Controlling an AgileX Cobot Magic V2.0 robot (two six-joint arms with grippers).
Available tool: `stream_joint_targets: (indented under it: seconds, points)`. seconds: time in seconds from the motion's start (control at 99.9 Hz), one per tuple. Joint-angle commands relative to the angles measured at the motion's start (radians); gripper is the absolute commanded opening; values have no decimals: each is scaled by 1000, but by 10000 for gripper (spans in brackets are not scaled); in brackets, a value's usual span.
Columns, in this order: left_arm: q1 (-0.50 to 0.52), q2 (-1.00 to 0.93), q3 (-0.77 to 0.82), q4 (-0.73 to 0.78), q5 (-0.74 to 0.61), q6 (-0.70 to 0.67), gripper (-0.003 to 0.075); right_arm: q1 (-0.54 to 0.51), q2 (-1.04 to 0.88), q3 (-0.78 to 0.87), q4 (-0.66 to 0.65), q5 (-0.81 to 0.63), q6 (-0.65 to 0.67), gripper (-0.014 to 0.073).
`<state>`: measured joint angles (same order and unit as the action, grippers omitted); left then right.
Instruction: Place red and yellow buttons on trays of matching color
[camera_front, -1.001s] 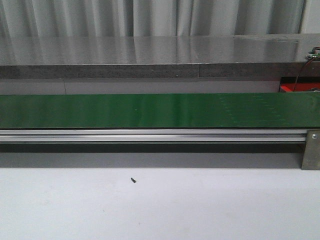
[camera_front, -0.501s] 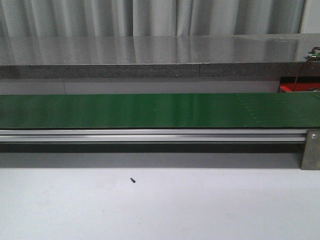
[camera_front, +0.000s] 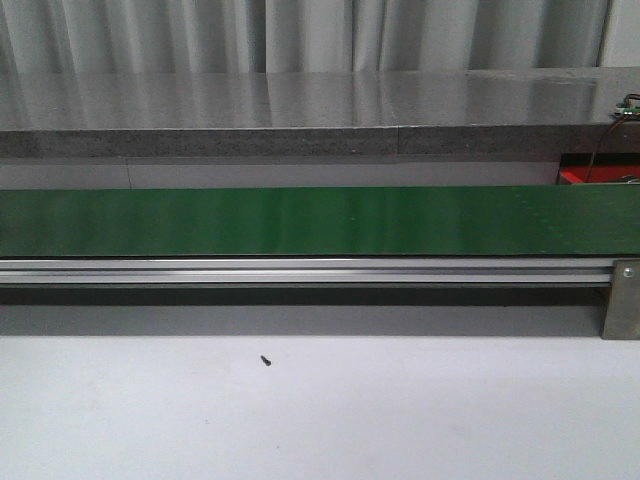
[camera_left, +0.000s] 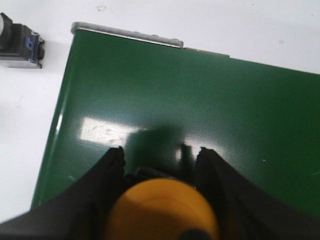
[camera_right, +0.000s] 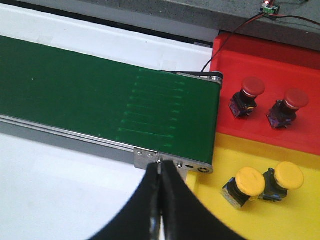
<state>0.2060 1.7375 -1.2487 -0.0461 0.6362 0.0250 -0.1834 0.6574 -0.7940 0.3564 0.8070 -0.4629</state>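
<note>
A round yellow push button (camera_left: 162, 210) is held between the black fingers (camera_left: 111, 172) of the left gripper (camera_left: 161, 162), over the glossy green conveyor belt (camera_left: 200, 100) near that belt's end, where a metal end rail (camera_left: 127, 34) is seen; a grey push-button unit with a dark body (camera_left: 17, 42) is seen on the white desk (camera_left: 30, 125) just beyond the belt's corner. The right gripper (camera_right: 161, 172) is seen with its two black fingers (camera_right: 150, 190) pressed together and nothing between them, above the belt's metal side rail (camera_right: 150, 157) near its other end. Beside that end a red plastic tray (camera_right: 260, 60) is seen with two red mushroom-head buttons (camera_right: 247, 92) standing on it; adjoining it, a yellow plastic tray (camera_right: 250, 150) is seen bearing two yellow mushroom-head buttons (camera_right: 250, 182) side by side. In the front view a small dark speck (camera_front: 266, 360) is seen on the desk before the belt.
</note>
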Motion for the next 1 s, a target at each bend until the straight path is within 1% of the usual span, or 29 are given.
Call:
stream_joint_targets:
  seconds: [0.0, 0.04, 0.06, 0.09, 0.11, 0.15, 0.19, 0.23, 0.45, 0.601, 0.821, 0.991]
  points:
    - [-6, -43, -26, -16, -51, 21, 195, 1, -2, -21, 25, -57, -7, -68]
    - [-6, -47, -26, -16, -51, 21, 276, 1, -2, -21, 25, -57, -7, -68]
    - [-6, -47, -26, -17, -51, 21, 304, 1, -2, -21, 25, -57, -7, -68]
    - [-6, -49, -26, -21, -51, 21, 377, 1, -2, -21, 25, -57, -7, -68]
    - [-6, -51, -26, -24, -51, 21, 404, 1, -2, -21, 25, -57, -7, -68]
    - [-6, -56, -26, -32, -50, 21, 488, 1, -2, -21, 25, -57, -7, -68]
    - [-6, -61, -26, -40, -50, 21, 529, 1, -2, -21, 25, -57, -7, -68]
    - [-6, -69, -26, -48, -48, 21, 552, 1, -2, -21, 25, -57, -7, -68]
    - [-4, -134, -32, -54, -68, 21, 555, 1, -2, -21, 25, -57, -7, -68]
    - [36, -148, -83, -49, -82, 21, 555, 1, -2, -21, 25, -57, -7, -68]
    - [161, -142, -154, -47, -120, 19, 555, 1, -2, -21, 25, -57, -7, -68]
    - [271, -83, -199, -47, -126, 17, 555, 1, -2, -21, 25, -56, -7, -68]
